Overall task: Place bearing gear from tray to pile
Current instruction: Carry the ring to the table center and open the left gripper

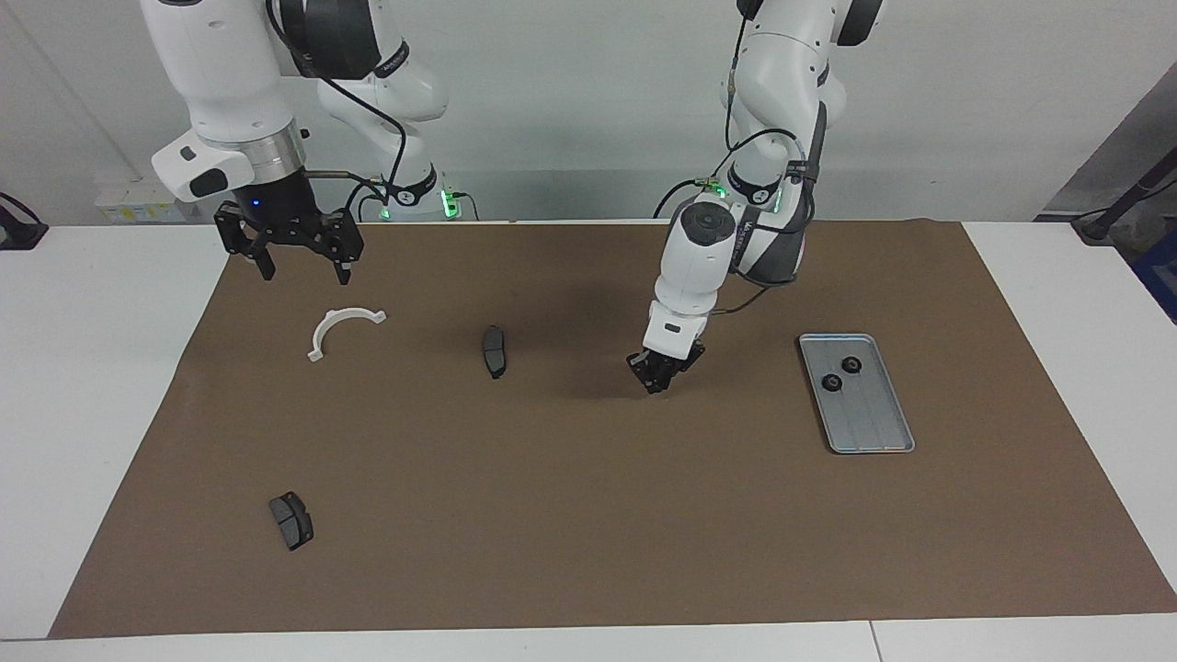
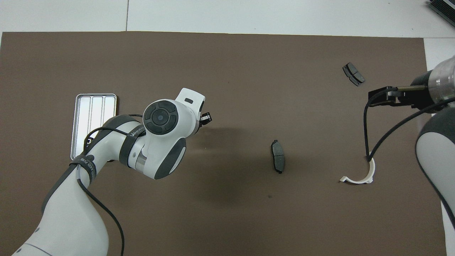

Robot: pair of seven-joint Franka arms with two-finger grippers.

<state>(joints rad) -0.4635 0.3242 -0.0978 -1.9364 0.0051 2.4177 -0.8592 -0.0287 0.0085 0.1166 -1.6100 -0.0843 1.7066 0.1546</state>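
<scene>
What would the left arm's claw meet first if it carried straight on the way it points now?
Probably the bare brown mat just beneath it: the left claw points steeply down, between the tray and a brake pad. Its height is unclear.

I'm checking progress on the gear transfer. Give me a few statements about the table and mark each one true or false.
1. Two bearing gears lie in the tray. True.
2. The left gripper is over the tray. False: it is over the bare mat, between the tray and the middle brake pad, shut on a held gear.
3. The right gripper holds the white bracket. False: it hangs open above the mat; the bracket lies free.
4. A second brake pad also lies on the mat. True.
</scene>
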